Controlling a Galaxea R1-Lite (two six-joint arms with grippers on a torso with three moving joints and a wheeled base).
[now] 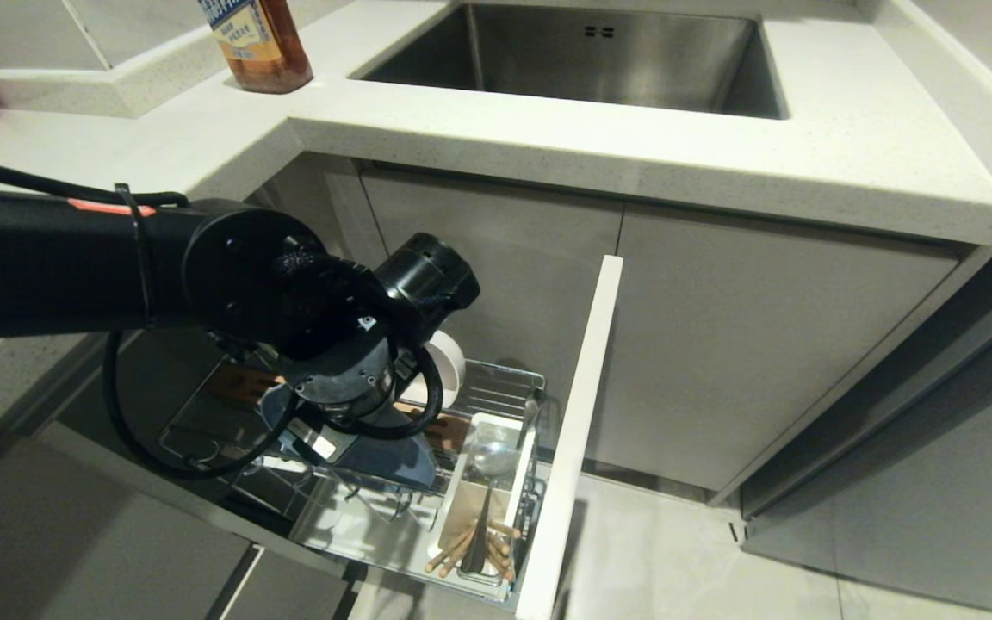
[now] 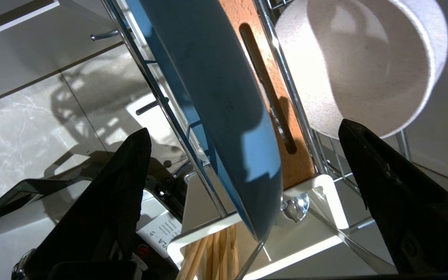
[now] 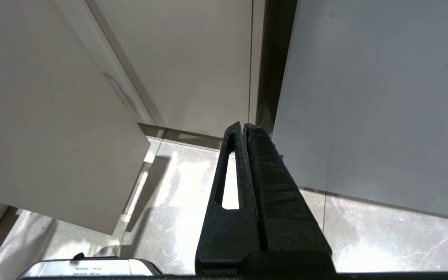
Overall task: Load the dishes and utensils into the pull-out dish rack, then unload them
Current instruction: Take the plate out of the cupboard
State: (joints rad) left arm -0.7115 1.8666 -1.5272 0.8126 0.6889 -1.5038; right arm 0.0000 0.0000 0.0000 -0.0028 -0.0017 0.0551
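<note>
We count one matte blue plate [image 2: 216, 101] on edge and one cream bowl [image 2: 364, 66]; the left gripper [image 2: 243, 132] straddles the plate, released, right gripper [image 3: 244, 128] clenched.

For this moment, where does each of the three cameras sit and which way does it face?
Head: on the robot's head, looking down at the pull-out dish rack below the sink; left arm shows.
Left wrist: behind the open left gripper, facing the blue plate and bowl.
Right wrist: behind the shut right gripper, facing cabinet fronts and floor.
Shared: head and left wrist both show plate, bowl, chopsticks.
</note>
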